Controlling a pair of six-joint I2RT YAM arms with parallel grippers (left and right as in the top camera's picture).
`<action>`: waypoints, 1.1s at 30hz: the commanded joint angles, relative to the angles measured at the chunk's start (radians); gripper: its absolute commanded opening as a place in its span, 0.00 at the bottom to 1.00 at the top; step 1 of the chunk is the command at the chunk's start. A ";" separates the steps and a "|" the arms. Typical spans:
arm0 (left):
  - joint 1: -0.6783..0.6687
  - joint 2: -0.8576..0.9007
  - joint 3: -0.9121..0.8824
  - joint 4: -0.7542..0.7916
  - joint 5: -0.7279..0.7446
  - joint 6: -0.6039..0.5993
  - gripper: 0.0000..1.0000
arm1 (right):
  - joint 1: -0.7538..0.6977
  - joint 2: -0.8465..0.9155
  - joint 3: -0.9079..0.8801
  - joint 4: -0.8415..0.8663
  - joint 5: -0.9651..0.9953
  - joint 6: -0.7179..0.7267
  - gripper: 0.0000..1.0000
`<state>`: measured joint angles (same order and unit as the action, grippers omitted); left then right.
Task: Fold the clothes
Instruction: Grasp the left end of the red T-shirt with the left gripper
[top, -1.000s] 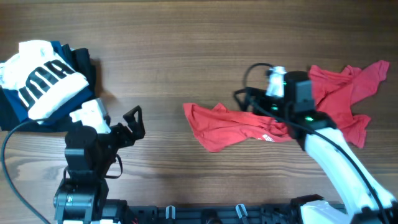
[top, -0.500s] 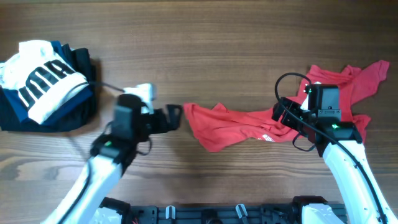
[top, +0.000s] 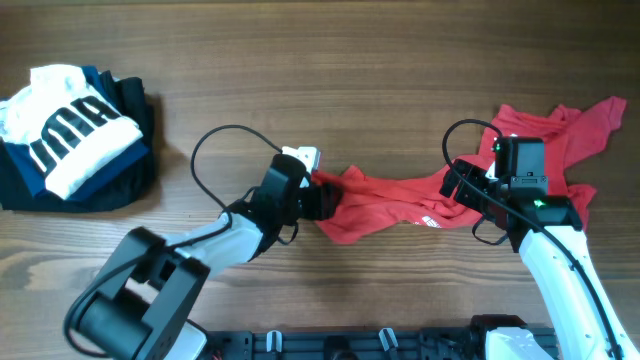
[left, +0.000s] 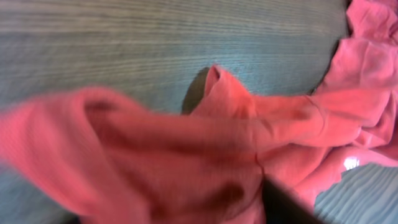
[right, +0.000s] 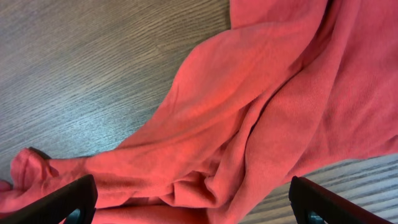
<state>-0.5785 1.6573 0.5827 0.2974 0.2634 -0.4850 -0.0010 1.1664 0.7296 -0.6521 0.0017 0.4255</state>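
Left arm has swung right across from beside the folded stack (top: 72, 135) at the far left of the overhead view. The left gripper (top: 320, 197) now sits on the near-left tip of the red shirt (top: 390, 205), which lies crumpled right of centre on the table (top: 300, 60). The right gripper (top: 462, 188) has held its spot over the shirt's middle for the last half second. Its fingers (right: 62, 200) stand wide apart at the bottom corners of its wrist view, with cloth bunched beneath them. So I judge both ends are being lined up for a spread before any fold.

The left wrist view is a red blur with one dark shape at the bottom, and that tool is still half apart, closing on the fabric. The arm body hides the shirt's tip from above.
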 joint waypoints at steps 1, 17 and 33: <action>-0.002 0.024 0.010 0.054 0.010 -0.002 0.04 | -0.003 -0.013 0.006 -0.004 0.021 -0.004 1.00; 0.372 -0.468 0.011 -0.276 -0.077 0.007 0.04 | -0.003 -0.011 0.003 -0.091 0.193 0.100 0.99; 0.387 -0.487 0.011 -0.401 -0.105 0.010 0.04 | -0.088 0.244 0.003 -0.005 0.212 0.098 0.94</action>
<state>-0.1959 1.1797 0.5892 -0.1001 0.1795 -0.4843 -0.0547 1.3327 0.7296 -0.6647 0.1848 0.5125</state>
